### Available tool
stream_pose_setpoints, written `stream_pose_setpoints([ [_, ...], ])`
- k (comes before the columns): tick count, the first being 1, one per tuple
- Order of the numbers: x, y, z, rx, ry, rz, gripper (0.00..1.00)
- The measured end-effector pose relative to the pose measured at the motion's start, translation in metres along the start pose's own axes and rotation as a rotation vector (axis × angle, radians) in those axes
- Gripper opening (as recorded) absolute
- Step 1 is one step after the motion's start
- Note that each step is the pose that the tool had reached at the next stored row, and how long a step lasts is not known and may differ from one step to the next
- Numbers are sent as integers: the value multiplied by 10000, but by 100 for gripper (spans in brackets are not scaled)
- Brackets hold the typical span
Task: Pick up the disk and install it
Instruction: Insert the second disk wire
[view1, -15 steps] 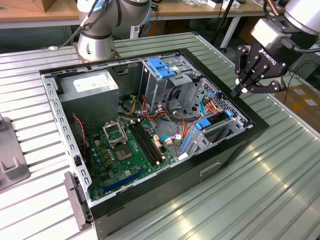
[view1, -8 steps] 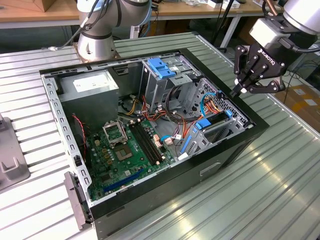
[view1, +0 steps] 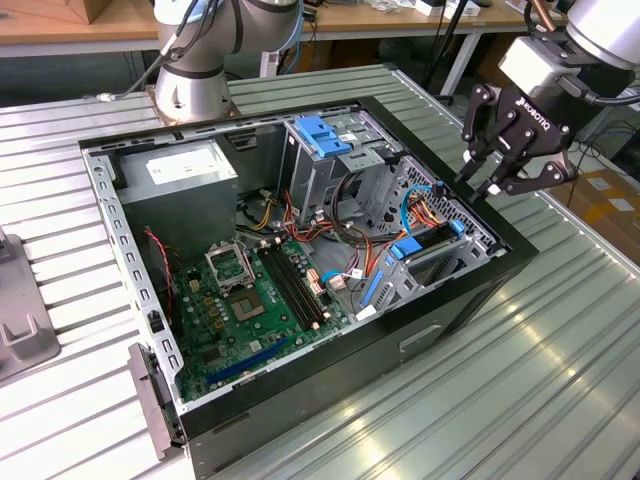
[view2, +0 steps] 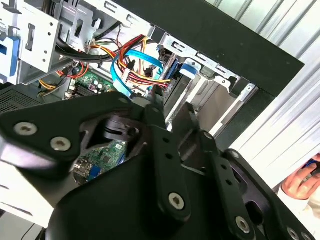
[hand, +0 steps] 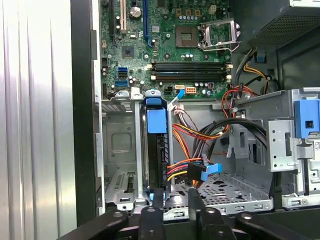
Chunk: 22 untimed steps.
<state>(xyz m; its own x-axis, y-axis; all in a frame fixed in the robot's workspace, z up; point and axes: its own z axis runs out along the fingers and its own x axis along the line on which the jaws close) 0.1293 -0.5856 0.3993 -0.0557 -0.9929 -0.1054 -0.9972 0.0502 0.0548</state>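
Observation:
The disk (view1: 428, 240) is a dark flat drive with bright blue rails. It stands on edge in a bay of the open computer case (view1: 470, 290), at the exterior view's right. The first wrist view shows the disk (hand: 156, 150) from above, with a blue tab at its far end and orange and blue cables beside it. My gripper (view1: 480, 185) hangs over the case's right rim, just above the disk and apart from it. Its two fingers (hand: 157, 200) are a little apart with nothing between them. In the second wrist view the gripper (view2: 171, 112) is seen over the bay.
A light-blue bracket on a tall grey cage (view1: 325, 135) stands at the back of the case. Beside it are the power supply (view1: 180, 170), the motherboard (view1: 250, 300) and loose cables (hand: 200, 135). The arm's base (view1: 190, 90) is behind the case. A person's hand (view2: 300, 180) shows in the second wrist view.

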Motion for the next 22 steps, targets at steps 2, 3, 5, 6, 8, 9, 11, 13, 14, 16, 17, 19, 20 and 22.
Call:
stream_pose_setpoints([
  [2,0,0,0,0,0,1,42],
  [3,0,0,0,1,1,0,48],
  [5,-12,2,10,1,3,1,48],
  [6,-23,5,17,2,17,2,48],
  [8,-76,18,41,4,68,4,48],
  [9,-101,24,51,6,88,5,48],
  [11,-169,36,72,8,135,7,48],
  [13,-198,42,83,12,209,10,48],
  [14,-203,44,86,15,272,13,48],
  [16,-207,51,91,29,523,27,48],
  [17,-208,55,95,34,595,31,48],
  [19,-219,66,103,39,690,35,48],
  [20,-229,67,105,39,691,33,48],
  [22,-262,78,112,40,692,35,48],
])
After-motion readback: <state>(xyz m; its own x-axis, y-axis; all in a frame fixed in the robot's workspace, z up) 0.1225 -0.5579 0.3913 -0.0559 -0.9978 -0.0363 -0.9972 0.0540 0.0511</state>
